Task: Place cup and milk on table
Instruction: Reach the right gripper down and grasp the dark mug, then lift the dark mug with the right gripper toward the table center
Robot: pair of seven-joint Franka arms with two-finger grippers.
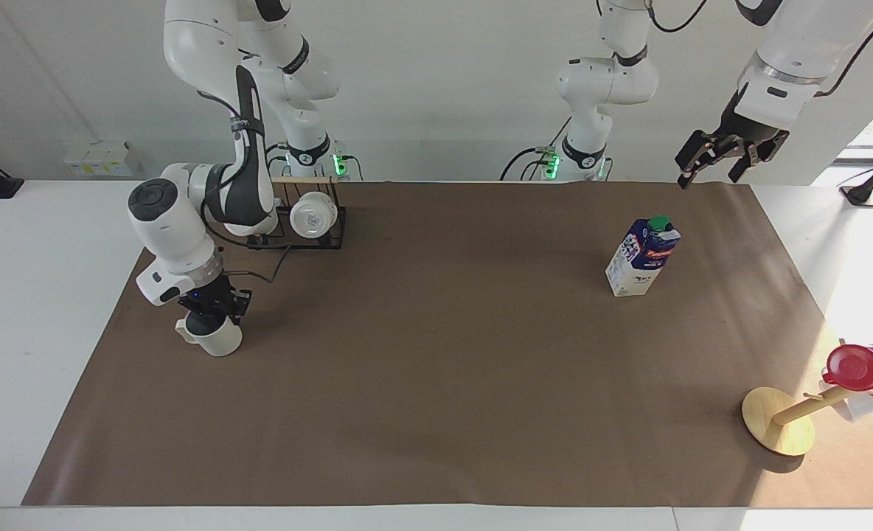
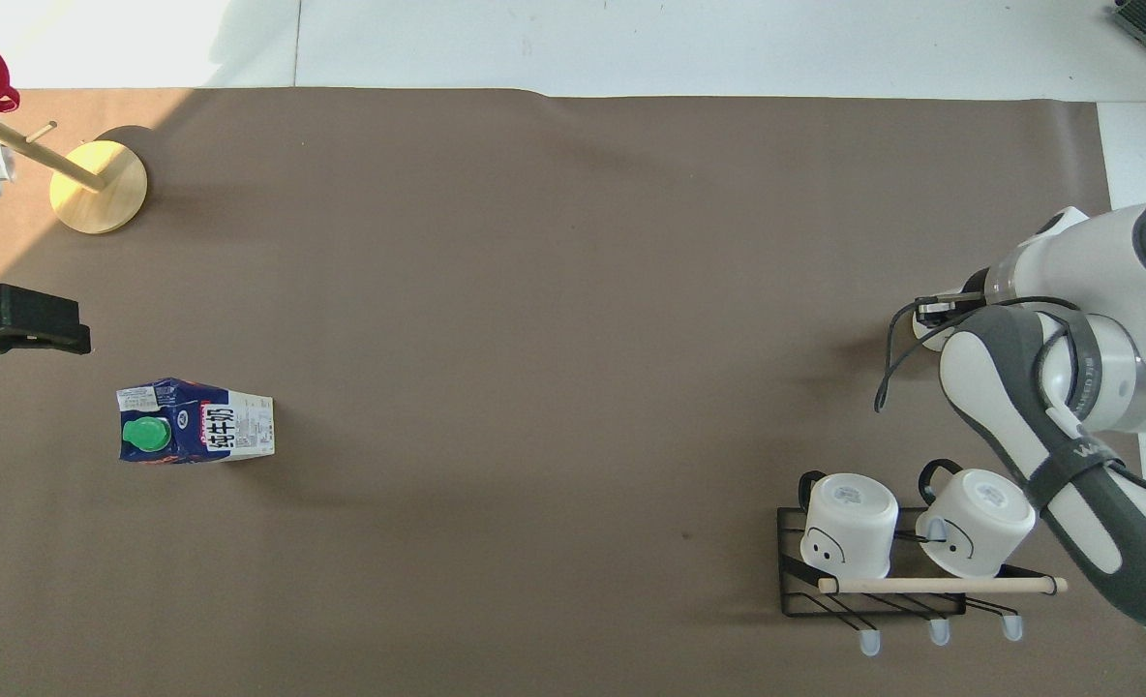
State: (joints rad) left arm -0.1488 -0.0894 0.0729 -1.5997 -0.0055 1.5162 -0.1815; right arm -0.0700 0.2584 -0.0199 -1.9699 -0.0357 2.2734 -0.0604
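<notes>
Reading the facing view as a clock centred on the mat [image 1: 436, 369], we are starting nearest the robots. At about ten o'clock the wire rack [image 1: 311, 221] is carrying two white mugs [image 2: 849, 523]; we are leaving them alone.

Up at one o'clock, the left claw [image 1: 724, 155] is hanging wide, empty, over the mat's edge by the robots, and this arm is waiting.

The milk [image 1: 643, 258] is standing upright on the mat at two o'clock, touched by nothing.

At nine o'clock, farther out than the rack, the cup [image 1: 215, 338] is sitting upright on the mat. The right claw [image 1: 211, 308] is coming straight down on it and pinching its rim, with the fingertips closed narrow on the wall. We are judging this as the moment of grasp, with the lift not yet begun.

To do it well, we are advising a straight vertical rise, slow at first, since a rim pinch lets a mug swing or slip. Holding the wrist level is helping the cup stay upright, and the carry should be steering clear of the rack.

Farthest out, at four o'clock, a wooden stand [image 1: 776, 420] is bearing a red cup [image 1: 857, 367] near the edge of the surface [image 1: 38, 295].
</notes>
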